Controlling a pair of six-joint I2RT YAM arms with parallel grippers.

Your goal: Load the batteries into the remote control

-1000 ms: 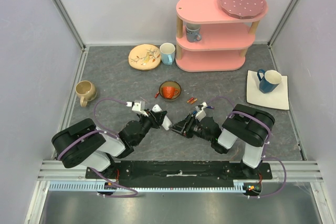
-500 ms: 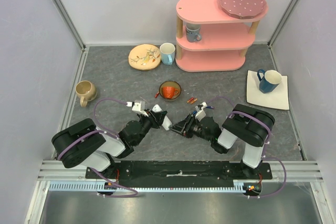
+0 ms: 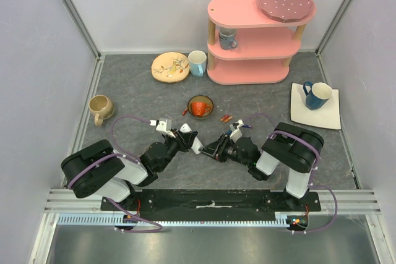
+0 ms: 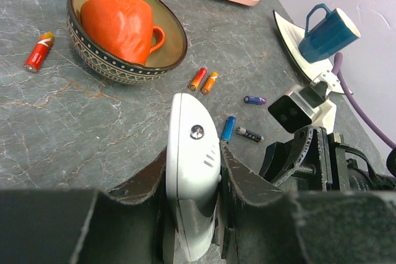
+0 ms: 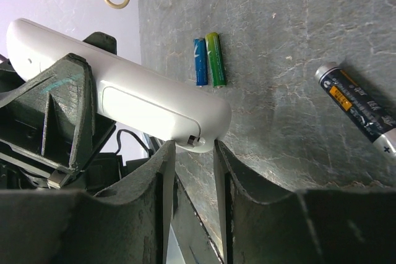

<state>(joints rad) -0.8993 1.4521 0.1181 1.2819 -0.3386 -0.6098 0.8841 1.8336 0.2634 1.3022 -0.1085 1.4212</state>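
We are looking down on a grey marbled surface (image 3: pixel 130 91). The biggest thing standing on it is a pink three-tier shelf (image 3: pixel 247 69) at the back, which is carrying a pink spotted plate (image 3: pixel 286 2) on top and a grey-blue mug (image 3: pixel 227 39) on its middle tier. The two black arms are reaching inward from the near edge, their heads almost meeting in the middle.

A white square plate (image 3: pixel 328 119) is lying at the right with a dark blue mug (image 3: pixel 317 95) on it. Left of the shelf, a yellow patterned plate (image 3: pixel 170 67) and a white-and-blue mug (image 3: pixel 197 63) are sitting just beside each other. A beige mug (image 3: pixel 100 109) is resting well apart on the left. Near the centre, a patterned bowl (image 4: pixel 105 66) is holding an orange cup (image 4: pixel 120 26).

The left pincer (image 4: pixel 193 180) is clenched on the remote control (image 4: pixel 189 131), gripping it on edge by its long sides, with the free end pointing toward the right arm. The right pincer (image 5: pixel 193 153) is sitting with its fingertips just at that rounded end, beside a small latch. The gap between its fingers is narrow, and we cannot tell whether it is grasping anything.

The batteries are lying loose on the surface:
- A red battery (image 4: pixel 39 52) is lying left of the bowl.
- A red battery and an orange battery (image 4: pixel 198 79) are lying just beside each other, right of the bowl.
- A purple-ended battery (image 4: pixel 254 99) is lying farther right.
- A blue battery (image 5: pixel 200 61) and a green battery (image 5: pixel 215 59) are lying side by side beyond the remote.
- A dark battery (image 5: pixel 360 110) is lying near that pair.
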